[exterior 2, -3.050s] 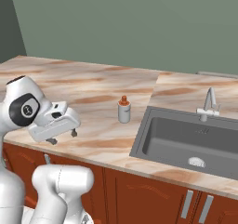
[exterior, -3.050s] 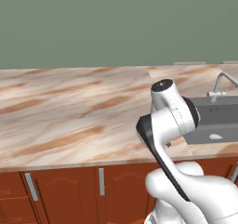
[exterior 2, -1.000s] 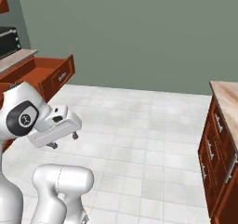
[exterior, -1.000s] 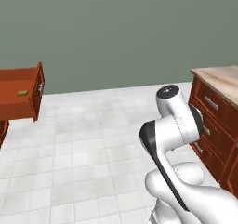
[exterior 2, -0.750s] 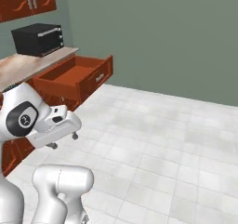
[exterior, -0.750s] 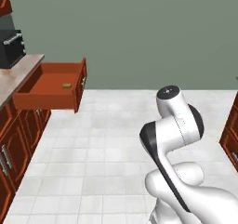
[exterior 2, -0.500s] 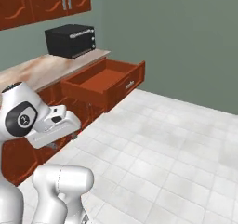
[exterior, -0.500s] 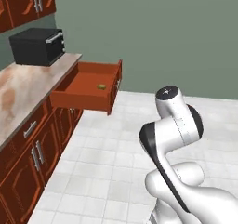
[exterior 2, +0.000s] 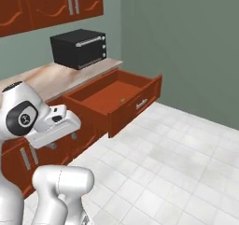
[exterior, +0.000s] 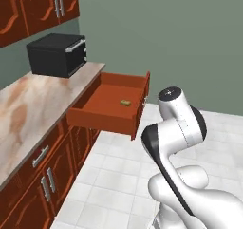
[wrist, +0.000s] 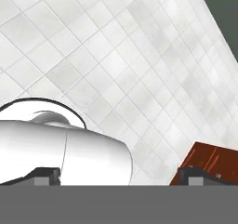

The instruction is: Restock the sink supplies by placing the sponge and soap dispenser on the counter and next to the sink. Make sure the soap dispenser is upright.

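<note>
1. On the far left is the counter (exterior: 28,114), beige with brown streaks. It sits on top of red-brown cupboards (exterior: 42,180) with silver handles.
2. More red-brown cupboards (exterior: 33,7) hang on the wall above it.
3. A black microwave (exterior: 56,54) stands at the far end of the counter, by the green wall (exterior: 171,38).
4. Just past the counter's edge, a red-brown drawer (exterior: 111,104) is pulled all the way out over the white tile floor (exterior: 114,185).
5. The sponge (exterior: 125,102) lies inside the drawer, on its flat bottom, close to the drawer's front wall. It is small and tan-yellow. In the right base view it is a tiny speck (exterior 2: 122,99) in the same drawer.
6. To the right of the drawer stands the white robot arm (exterior: 173,128), folded up over the floor, well apart from the drawer.
7. The gripper (wrist: 118,176) shows in the hand view. Its two dark tips (wrist: 44,175) stand wide apart with nothing between them. A corner of red-brown wood (wrist: 211,162) shows by the right tip.
</note>
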Motion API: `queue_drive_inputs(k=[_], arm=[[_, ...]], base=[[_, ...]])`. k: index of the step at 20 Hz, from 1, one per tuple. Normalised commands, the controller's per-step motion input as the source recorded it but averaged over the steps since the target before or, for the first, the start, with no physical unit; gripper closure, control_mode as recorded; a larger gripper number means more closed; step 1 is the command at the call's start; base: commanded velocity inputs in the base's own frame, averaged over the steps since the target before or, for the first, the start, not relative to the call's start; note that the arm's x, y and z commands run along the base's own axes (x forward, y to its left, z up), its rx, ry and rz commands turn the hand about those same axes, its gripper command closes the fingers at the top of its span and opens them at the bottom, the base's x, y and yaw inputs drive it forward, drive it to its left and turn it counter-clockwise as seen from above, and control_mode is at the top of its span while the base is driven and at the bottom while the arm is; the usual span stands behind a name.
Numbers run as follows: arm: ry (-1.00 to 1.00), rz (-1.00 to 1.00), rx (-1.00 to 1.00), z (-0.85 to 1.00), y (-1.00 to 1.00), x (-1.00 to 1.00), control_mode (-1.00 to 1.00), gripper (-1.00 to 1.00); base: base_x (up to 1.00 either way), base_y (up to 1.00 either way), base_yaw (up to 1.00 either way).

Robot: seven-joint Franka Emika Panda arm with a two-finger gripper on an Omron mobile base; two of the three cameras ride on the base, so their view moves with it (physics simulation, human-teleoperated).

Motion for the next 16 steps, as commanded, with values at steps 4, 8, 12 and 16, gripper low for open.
queue_drive_inputs(k=[4, 8, 12, 16], arm=[[0.00, 0.00, 0.00, 0.00, 0.00, 0.00, 1.00, -1.00], [0.00, 0.00, 0.00, 0.00, 0.00, 0.00, 1.00, -1.00], [0.00, 0.00, 0.00, 0.00, 0.00, 0.00, 1.00, -1.00], [0.00, 0.00, 0.00, 0.00, 0.00, 0.00, 1.00, -1.00]], base=[[1.00, 0.56, 0.00], [1.00, 0.70, 0.00], [0.91, 0.28, 0.00], [0.76, 0.05, 0.00]])
